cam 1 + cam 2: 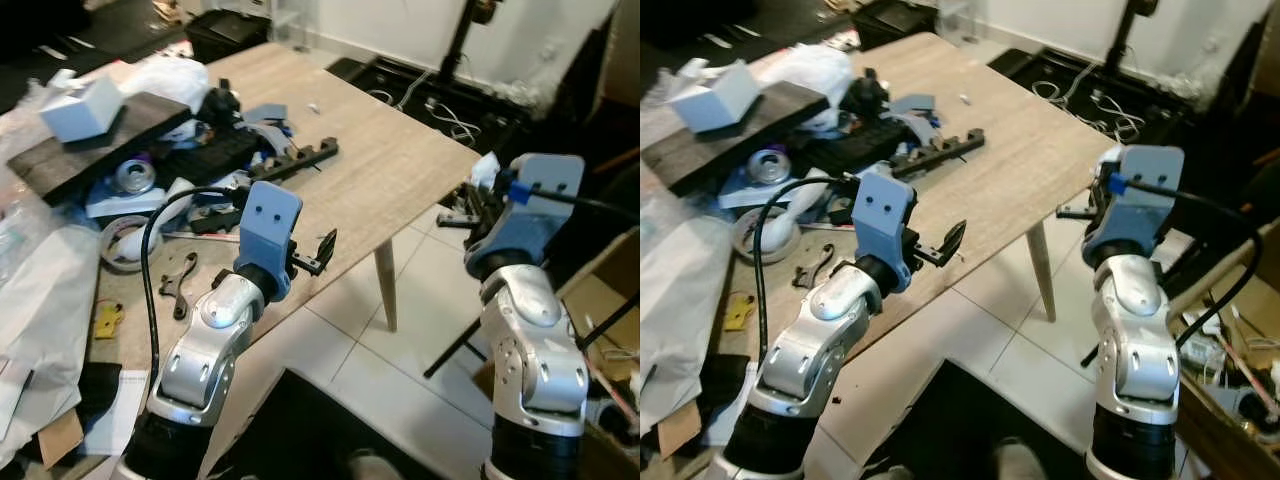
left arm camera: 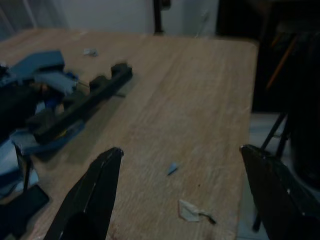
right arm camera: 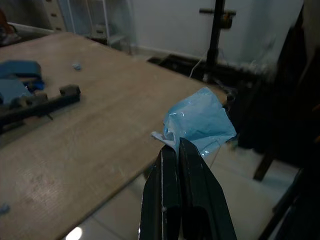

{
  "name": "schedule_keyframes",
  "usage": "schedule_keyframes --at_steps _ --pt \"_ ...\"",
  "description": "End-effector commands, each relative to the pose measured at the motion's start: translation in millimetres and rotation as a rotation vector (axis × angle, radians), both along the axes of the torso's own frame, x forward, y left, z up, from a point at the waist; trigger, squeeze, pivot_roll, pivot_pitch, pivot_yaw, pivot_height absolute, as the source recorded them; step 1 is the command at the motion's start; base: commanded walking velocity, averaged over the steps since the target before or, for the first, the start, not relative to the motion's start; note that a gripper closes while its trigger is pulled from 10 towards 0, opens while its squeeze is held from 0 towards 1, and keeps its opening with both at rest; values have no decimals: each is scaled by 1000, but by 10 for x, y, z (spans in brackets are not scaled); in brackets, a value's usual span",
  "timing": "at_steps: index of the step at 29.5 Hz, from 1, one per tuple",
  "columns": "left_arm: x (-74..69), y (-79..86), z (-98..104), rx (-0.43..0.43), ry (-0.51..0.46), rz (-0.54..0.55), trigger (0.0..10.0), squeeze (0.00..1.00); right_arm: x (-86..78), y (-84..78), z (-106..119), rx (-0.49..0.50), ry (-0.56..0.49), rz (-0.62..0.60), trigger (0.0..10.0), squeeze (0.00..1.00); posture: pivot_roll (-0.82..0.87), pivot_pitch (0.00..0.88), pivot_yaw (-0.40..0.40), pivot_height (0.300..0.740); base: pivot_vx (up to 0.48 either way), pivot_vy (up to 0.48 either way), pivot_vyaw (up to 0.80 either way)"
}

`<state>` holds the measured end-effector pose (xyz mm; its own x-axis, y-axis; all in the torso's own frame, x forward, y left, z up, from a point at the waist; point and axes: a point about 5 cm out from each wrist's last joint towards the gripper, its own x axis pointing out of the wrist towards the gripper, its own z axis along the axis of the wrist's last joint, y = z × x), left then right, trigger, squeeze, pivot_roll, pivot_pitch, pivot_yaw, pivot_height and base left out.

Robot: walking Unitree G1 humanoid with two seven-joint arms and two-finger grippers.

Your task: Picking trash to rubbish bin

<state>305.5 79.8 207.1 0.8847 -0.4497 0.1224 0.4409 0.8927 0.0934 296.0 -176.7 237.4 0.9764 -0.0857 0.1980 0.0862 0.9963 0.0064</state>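
- A cluttered wooden table (image 1: pixel 400 160) stands on white floor tiles (image 1: pixel 420 330).
- My left gripper (image 2: pixel 180 195) hovers over the table's near edge, fingers wide.
- Beyond the table's corner, my right gripper (image 3: pixel 175 145) pinches a blue wrapper (image 3: pixel 200 122).

One wooden table (image 1: pixel 400 170), two end effectors, one blue wrapper (image 3: pixel 202 122), two paper scraps (image 2: pixel 192 211).

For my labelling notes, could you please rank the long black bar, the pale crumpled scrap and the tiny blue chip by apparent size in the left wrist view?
1. Long black bar
2. Pale crumpled scrap
3. Tiny blue chip
The scrap lies nearer the camera, which enlarges it somewhat.
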Motion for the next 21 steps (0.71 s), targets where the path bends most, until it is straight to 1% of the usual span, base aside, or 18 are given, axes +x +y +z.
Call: schedule_keyframes --at_steps 1,4,10,13,14,19,21 --pt "-12 -20 -40 8 12 -5 10000 0 -53 -72 -47 6 19 -38 10000 0 -38 204 75 740 0 0 -800" --pt "-11 -26 -24 -9 10 -6 10000 0 -81 -97 -113 -4 46 -53 10000 0 -42 206 77 740 0 0 -800" --pt "-3 -25 -27 -9 7 4 10000 0 -94 -104 -157 -7 64 -54 10000 0 -42 206 77 740 0 0 -800" --pt "9 -4 -58 -7 6 28 10000 0 -119 -111 -265 -11 94 -49 10000 0 -48 199 82 740 0 0 -800" --pt "9 -4 -58 -7 6 28 10000 0 -119 -111 -265 -11 94 -49 10000 0 -48 199 82 740 0 0 -800" --pt "27 60 -87 -19 12 80 10000 0 -161 -105 -390 -30 113 -23 10000 0 -45 189 78 740 0 0 -800" --pt "38 139 -125 -39 20 139 10000 0 -186 -57 -443 -60 97 11 10000 0 -47 166 80 740 0 0 -800"
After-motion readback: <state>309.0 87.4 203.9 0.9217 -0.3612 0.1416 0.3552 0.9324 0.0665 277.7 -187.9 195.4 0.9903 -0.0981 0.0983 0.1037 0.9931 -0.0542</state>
